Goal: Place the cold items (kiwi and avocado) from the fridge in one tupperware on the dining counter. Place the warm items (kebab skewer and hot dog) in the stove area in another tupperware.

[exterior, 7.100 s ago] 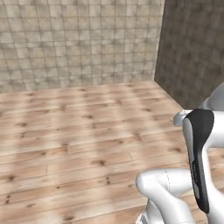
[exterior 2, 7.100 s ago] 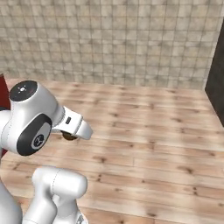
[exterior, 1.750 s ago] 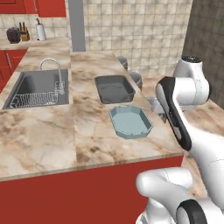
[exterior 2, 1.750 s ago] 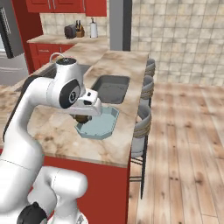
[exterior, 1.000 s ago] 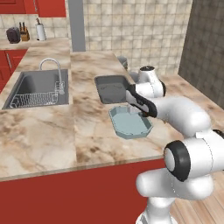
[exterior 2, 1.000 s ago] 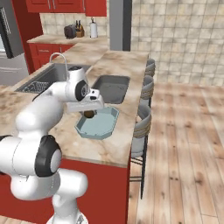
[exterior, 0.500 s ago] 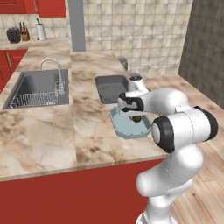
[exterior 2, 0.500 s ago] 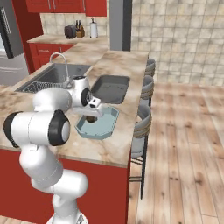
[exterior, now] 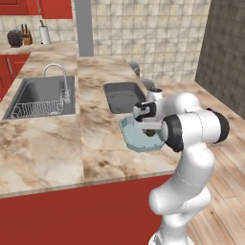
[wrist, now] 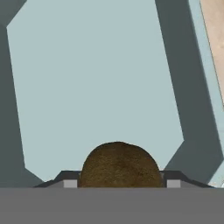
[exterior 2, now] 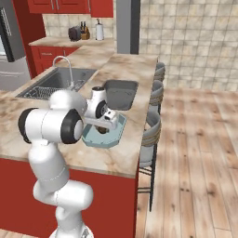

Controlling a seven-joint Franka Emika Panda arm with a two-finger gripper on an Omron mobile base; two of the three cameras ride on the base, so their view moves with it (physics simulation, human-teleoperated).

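the white arm reaches low over the pale blue octagonal plastic tupperware [exterior: 139, 138] on the marble bench [exterior: 57, 148], likely to drop the fruit inside it. the end effector [wrist: 119, 181] is partly closed, gripping the fuzzy brown round kiwi [wrist: 119, 166] between its fingers (just above the container floor).

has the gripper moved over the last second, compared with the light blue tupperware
Barely. The gripper, fingers shut on the kiwi, was already low over the floor of the light blue tupperware.
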